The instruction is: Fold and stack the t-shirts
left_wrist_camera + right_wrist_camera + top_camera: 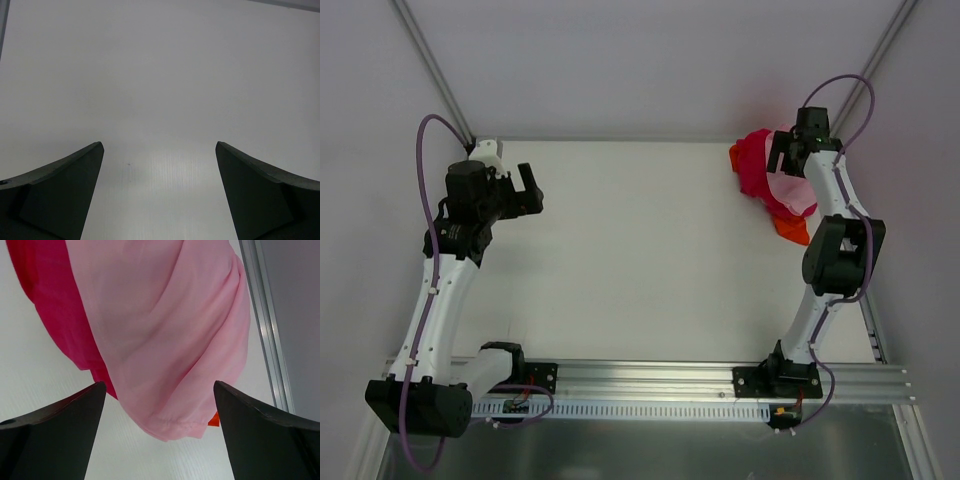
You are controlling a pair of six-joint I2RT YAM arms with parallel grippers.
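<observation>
The two arms are bolted to a metal rail [650,378] at the near edge of the white table [640,260]. The left pincer [530,190] hangs over the left side of the table, towards its far edge. Its jaws are spread wide with nothing between them, and its wrist view shows only bare table past the fingers.

The right pincer [785,152] is at the far right corner, over the heap of t-shirts, with its jaws also wide and gripping nothing. Whether it touches the cloth cannot be told.

In the right wrist view the pink t-shirt [170,330] lies bunched in soft folds just beyond the fingertips, its hem reaching down between them. The magenta-red t-shirt [50,300] sits to its left, partly under it. A small corner of the orange t-shirt [214,420] peeks out below the pink hem. The heap lies near the metal strip [265,325] along the table's right edge, well apart from the left pincer.
</observation>
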